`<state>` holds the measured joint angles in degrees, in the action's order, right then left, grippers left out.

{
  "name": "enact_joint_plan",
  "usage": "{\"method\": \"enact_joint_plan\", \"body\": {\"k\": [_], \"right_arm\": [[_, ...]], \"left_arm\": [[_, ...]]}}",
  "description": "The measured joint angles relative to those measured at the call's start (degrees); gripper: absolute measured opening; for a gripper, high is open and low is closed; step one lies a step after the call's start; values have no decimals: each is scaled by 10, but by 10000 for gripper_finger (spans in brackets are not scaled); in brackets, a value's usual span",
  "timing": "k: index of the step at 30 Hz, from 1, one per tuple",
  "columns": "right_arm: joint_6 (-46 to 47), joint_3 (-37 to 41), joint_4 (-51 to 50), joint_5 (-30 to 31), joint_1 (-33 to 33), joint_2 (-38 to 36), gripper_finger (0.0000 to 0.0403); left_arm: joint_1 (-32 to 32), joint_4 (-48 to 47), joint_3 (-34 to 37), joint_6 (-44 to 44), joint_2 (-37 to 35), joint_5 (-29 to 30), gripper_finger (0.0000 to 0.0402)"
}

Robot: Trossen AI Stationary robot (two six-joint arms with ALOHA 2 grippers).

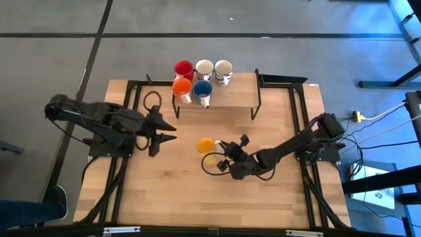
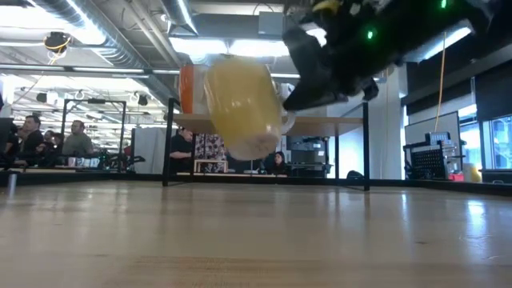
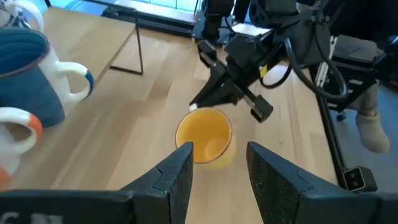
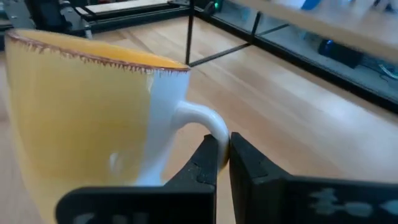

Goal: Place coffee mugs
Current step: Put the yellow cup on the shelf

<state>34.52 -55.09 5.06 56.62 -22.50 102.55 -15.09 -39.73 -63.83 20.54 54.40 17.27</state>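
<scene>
Yellow-orange mug [image 1: 206, 146] hangs clear of the wooden table [image 1: 164, 191] near its middle, tilted, its white handle [image 4: 202, 124] pinched between the fingers of my right gripper [image 4: 222, 158], which are clenched on it. My left gripper [image 1: 166, 131] is in motion just to its left, jaws spread and holding nothing. Beyond, on the raised shelf [image 1: 240, 92], stand my red mug [image 1: 183, 68], two white patterned mugs [image 1: 214, 69], the orange-red mug [image 1: 181, 87] and the blue mug [image 1: 202, 90].
</scene>
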Motion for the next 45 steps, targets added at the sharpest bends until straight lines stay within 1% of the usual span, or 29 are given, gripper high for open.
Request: {"method": "enact_joint_plan", "body": {"k": [4,8,11,15,17,20,23,27,29,33,39,43,45], "right_arm": [[-3,9,32,5,0,28,0],[-5,9,43,2,0,60,0],[-5,9,57,3,0,74,0],[-5,9,59,13,0,74,0],[-6,9,58,28,0,74,0],[-15,9,63,29,0,74,0],[-23,9,69,29,0,74,0],[-52,9,92,25,0,74,0],[-54,9,96,20,0,74,0],[-58,9,100,20,0,74,0],[-74,9,109,21,0,74,0],[-83,9,115,23,0,74,0],[-85,9,115,24,0,74,0]], "left_arm": [[-1,13,0,4,25,1,144],[-1,38,0,6,38,1,144],[-1,35,0,17,43,1,144],[-1,34,0,22,45,1,144],[-1,35,0,30,45,1,144],[-1,32,0,30,50,4,144],[-1,28,0,33,74,19,144],[7,20,0,51,128,20,144],[22,18,0,76,156,6,144],[57,15,1,92,191,-58,144],[106,17,1,94,232,-136,145],[127,18,1,94,263,-189,145],[134,23,1,93,278,-207,145]]}}
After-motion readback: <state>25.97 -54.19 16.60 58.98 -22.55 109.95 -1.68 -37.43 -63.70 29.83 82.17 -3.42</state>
